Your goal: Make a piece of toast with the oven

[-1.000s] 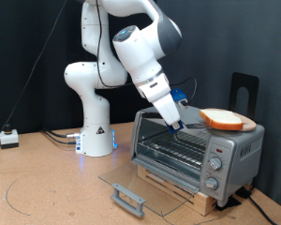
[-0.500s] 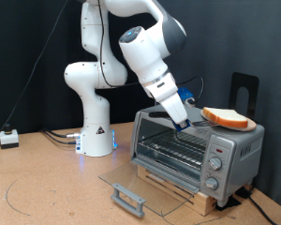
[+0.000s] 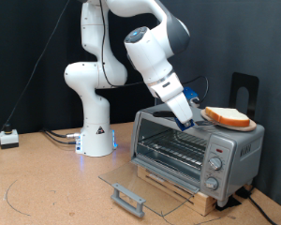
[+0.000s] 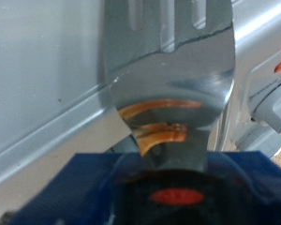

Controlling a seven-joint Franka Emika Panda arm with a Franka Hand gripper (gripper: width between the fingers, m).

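The piece of toast [image 3: 227, 116] lies on a round light-wood board [image 3: 240, 126] on top of the silver oven [image 3: 236, 150], at the exterior view's right. The oven's glass door [image 3: 150, 180] lies open and flat on the table with its bar handle [image 3: 128, 198] nearest the camera, and the wire rack [image 3: 178, 145] shows inside. My gripper [image 3: 187, 113] is over the oven's top, just left of the toast. It is shut on a blue-handled metal slotted spatula [image 4: 169, 56], whose blade points over the oven's grey top [image 4: 47, 84]. The blade mirrors orange crust.
The oven stands on a wooden base [image 3: 178, 185]. A black upright stand [image 3: 245, 90] is behind the oven. The arm's white base [image 3: 96, 136] stands left of the oven. A small white box [image 3: 7, 138] with cables sits at the far left of the brown tabletop [image 3: 56, 187].
My gripper with the utensil has moved a little to the exterior view's right, still just left of the toast. The toast has moved a little to the right; the door has not moved.
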